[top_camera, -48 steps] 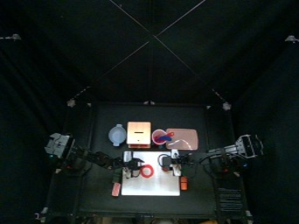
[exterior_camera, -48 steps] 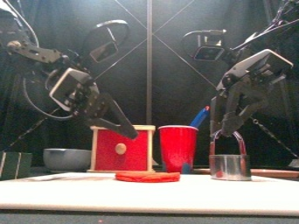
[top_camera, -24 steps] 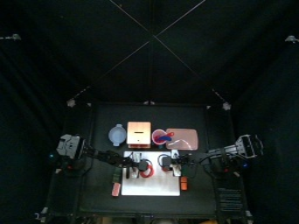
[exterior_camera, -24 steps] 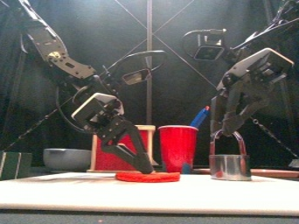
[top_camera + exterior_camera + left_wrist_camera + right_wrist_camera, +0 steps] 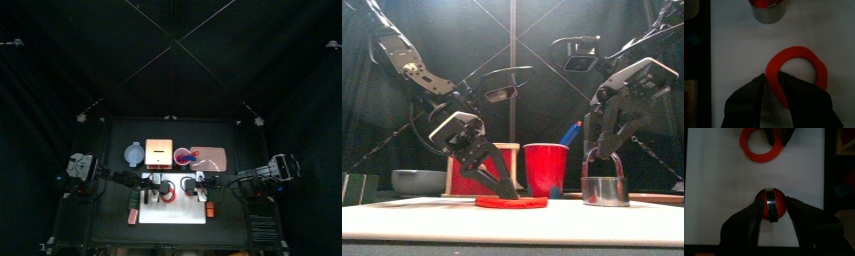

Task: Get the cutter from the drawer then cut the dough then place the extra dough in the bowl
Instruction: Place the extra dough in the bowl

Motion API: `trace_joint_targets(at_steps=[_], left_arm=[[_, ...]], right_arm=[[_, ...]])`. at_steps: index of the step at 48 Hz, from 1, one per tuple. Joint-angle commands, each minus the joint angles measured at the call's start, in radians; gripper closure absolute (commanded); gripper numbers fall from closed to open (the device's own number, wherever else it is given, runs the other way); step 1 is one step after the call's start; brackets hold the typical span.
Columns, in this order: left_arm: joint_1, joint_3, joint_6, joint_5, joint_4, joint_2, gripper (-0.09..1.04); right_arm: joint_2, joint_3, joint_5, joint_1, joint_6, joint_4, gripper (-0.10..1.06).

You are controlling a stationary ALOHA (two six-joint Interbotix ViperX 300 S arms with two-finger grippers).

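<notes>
Bare board [image 5: 565, 206] between dough ring [image 5: 510, 202] and cutter [image 5: 605, 190]; red cup [image 5: 545, 168] behind

Black jointed arms [image 5: 402, 60], grey-cased claws [image 5: 508, 190]

This place is a robot laboratory booth. Black curtains [image 5: 171, 60] enclose a small black table [image 5: 127, 130], and two black robot arms [image 5: 406, 62] reach down over a white cutting board [image 5: 174, 212].

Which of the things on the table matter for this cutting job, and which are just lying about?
For the job: cutter, held by the right gripper; dough ring, pinched by the left gripper; white board; bowl; wooden box.
Lying about: red cup; pink tray.
</notes>
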State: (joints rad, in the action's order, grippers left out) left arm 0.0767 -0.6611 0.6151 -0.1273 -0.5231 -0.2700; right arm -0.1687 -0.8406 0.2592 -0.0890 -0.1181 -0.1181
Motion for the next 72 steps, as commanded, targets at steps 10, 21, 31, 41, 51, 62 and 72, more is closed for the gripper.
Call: trace_joint_targets(at_steps=[10,21,31,41,51,62,72], left_arm=[[-0.012,0.02,-0.002,0.098,-0.002,-0.011,0.32],[-0.017,0.02,-0.002,0.092,0.0,-0.003,0.36],[-0.015,0.012,0.0,0.023,0.0,0.052,0.35],[-0.015,-0.029,0.003,-0.067,0.002,0.172,0.35],[-0.008,-0.109,0.003,-0.183,0.006,0.313,0.35],[-0.015,-0.19,0.009,-0.307,0.011,0.476,0.34],[-0.092,-0.256,0.035,-0.322,0.025,0.624,0.34]], right_arm=[[-0.012,0.029,-0.006,-0.009,0.002,-0.003,0.19],[-0.014,0.037,-0.006,-0.015,0.002,0.0,0.19],[-0.031,0.037,-0.002,-0.02,0.0,0.002,0.19],[-0.063,0.029,0.005,-0.018,0.0,0.002,0.19],[-0.114,0.044,0.002,-0.014,0.0,0.002,0.19],[-0.167,0.028,-0.041,-0.012,0.0,-0.002,0.19],[-0.169,0.015,-0.054,-0.011,0.002,-0.002,0.19]])
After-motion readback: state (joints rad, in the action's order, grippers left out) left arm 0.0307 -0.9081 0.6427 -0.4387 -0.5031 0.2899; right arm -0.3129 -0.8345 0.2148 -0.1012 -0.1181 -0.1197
